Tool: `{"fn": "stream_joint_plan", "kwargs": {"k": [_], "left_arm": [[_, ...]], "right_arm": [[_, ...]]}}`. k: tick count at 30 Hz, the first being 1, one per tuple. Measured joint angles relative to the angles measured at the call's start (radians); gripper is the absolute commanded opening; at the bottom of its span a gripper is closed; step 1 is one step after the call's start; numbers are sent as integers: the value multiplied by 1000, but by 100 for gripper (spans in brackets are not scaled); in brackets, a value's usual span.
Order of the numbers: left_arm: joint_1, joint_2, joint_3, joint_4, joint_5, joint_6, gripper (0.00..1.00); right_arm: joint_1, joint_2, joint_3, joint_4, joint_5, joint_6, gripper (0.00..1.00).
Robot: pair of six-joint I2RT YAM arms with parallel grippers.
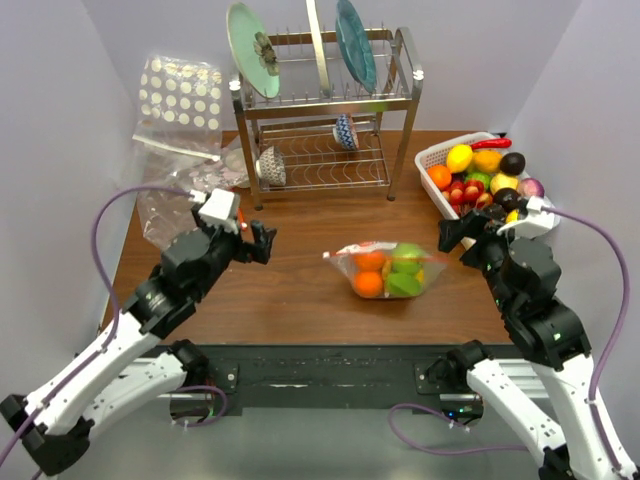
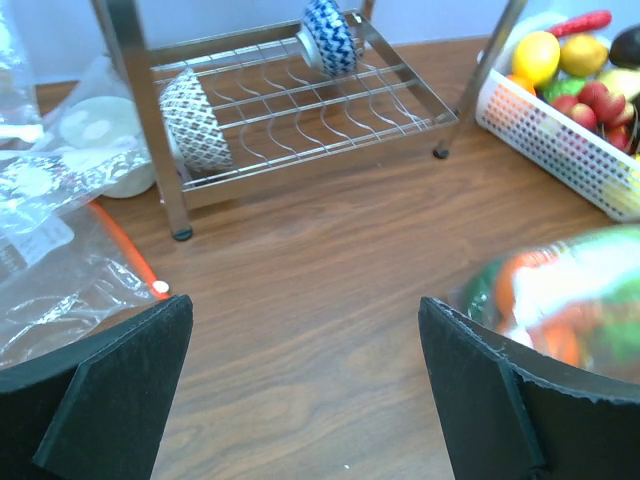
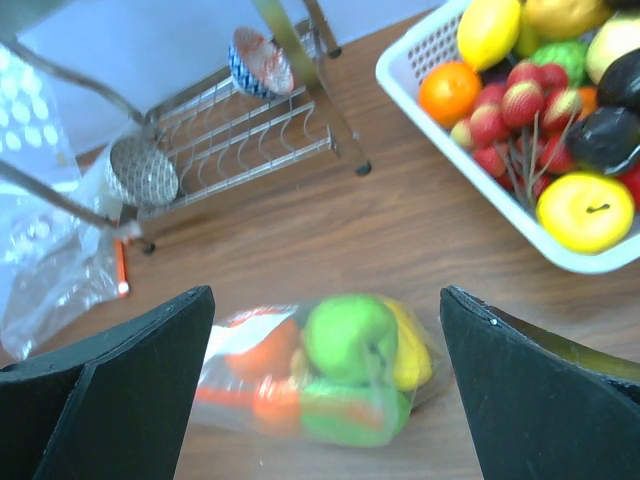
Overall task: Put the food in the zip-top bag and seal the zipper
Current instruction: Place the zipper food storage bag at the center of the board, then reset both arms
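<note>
Nearest to us, the left gripper (image 1: 262, 243) is left of the zip-top bag (image 1: 342, 259) and the right gripper (image 1: 455, 238) is right of it. Both have their jaws wide apart and hold nothing. The one bag lies between them, and the food (image 1: 368, 284) is inside it: at least four pieces. Behind the bag to the right is one white basket (image 1: 440, 148). Farther behind it is one dish rack (image 1: 405, 100) with two bowls (image 1: 271, 166) and three plates (image 1: 250, 48).
</note>
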Motion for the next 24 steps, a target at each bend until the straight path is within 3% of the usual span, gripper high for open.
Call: {"fn": "stream_joint_plan", "kwargs": {"k": [5,24], "left_arm": [[3,-124,-130,61,-19,3,100],[3,-91,-111,44,-16,5,100]], "right_arm": [[0,-25,-75,5,-27,-22,99],[0,-7,-91,3,-4,-70,99]]}}
